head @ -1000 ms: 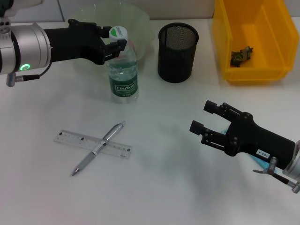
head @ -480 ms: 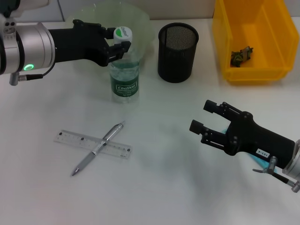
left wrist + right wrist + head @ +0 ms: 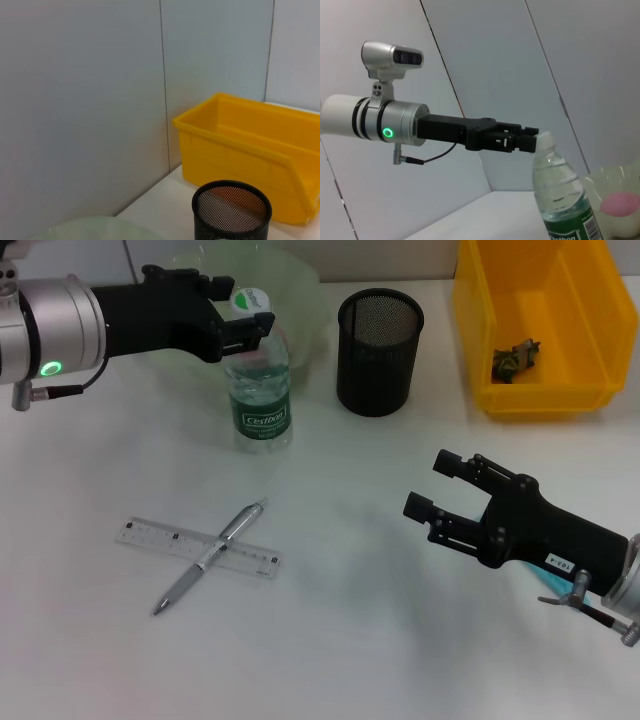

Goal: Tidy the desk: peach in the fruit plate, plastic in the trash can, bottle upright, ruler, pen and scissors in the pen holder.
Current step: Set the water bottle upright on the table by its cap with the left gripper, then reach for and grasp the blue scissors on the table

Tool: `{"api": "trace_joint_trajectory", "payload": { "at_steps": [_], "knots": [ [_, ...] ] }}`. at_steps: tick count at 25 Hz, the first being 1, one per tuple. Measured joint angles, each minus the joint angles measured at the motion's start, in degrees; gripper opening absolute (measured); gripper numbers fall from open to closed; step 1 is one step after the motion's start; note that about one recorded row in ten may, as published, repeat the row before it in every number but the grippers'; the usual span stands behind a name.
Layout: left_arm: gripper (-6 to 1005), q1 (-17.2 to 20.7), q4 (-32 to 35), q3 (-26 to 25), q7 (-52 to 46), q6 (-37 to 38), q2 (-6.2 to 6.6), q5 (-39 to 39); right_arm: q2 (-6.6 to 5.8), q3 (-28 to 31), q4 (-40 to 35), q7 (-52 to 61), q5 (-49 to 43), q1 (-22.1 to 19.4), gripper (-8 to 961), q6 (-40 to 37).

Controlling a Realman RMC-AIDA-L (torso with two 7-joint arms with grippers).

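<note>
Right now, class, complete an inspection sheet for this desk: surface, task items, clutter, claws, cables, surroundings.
Surface: white desk.
Task items: bottle upright; pen lying across ruler; pen holder and fruit plate behind; peach in plate; scissors not seen.
Clutter: dark scrap in yellow bin.
Claws: left claw at the bottle's neck; right claw open, above a blue item on the desk.
Cables: thin lead on left wrist.
Surroundings: grey wall panels.
</note>
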Motion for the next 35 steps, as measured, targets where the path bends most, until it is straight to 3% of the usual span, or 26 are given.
{"api": "trace_joint_trajectory", "payload": {
  "at_steps": [9, 19, 25, 26, 27, 28, 30, 32, 35],
  "knots": [
    [728, 0.48, -0.16, -2.04, 1.27, 0.11, 0.06, -4.03, -0.04, -0.07, 0.00, 0.00, 0.00, 0.22, 818, 0.72],
    [737, 2.39, -1.44, -4.92, 7.05, 1.68, 0.13, -14.41, 0.02, 0.05, 0.00, 0.00, -0.01, 0.18, 817, 0.85],
    [735, 2.30, -2.25, -6.32, 7.72, 3.38, 0.17, -15.88, 0.04, 0.03, 0.00, 0.00, -0.01, 0.21, 817, 0.86],
    [735, 1.96, -6.37, -11.01, 13.14, 10.52, 0.18, -22.83, 0.04, 0.05, 0.00, 0.00, -0.01, 0.21, 817, 0.86],
    [734, 1.96, -6.37, -11.01, 13.14, 10.52, 0.18, -22.83, 0.05, 0.07, 0.00, 0.00, -0.01, 0.20, 817, 0.86],
    [734, 2.19, -10.82, -13.74, 19.63, 16.17, 0.18, -29.42, 0.05, 0.07, 0.00, -0.01, -0.01, 0.21, 817, 0.86],
    [733, 2.19, -10.82, -13.74, 19.63, 16.17, 0.18, -29.42, 0.05, 0.03, 0.00, -0.01, -0.01, 0.20, 816, 0.86],
    [733, 2.16, -19.11, -17.32, 29.65, 25.69, 0.18, -36.29, 0.05, 0.00, 0.00, -0.01, -0.01, 0.20, 816, 0.86],
    [732, 1.94, -23.43, -18.34, 34.04, 30.50, 0.21, -37.48, 0.05, -0.04, 0.00, 0.00, -0.01, 0.18, 816, 0.85]
  ]
}}
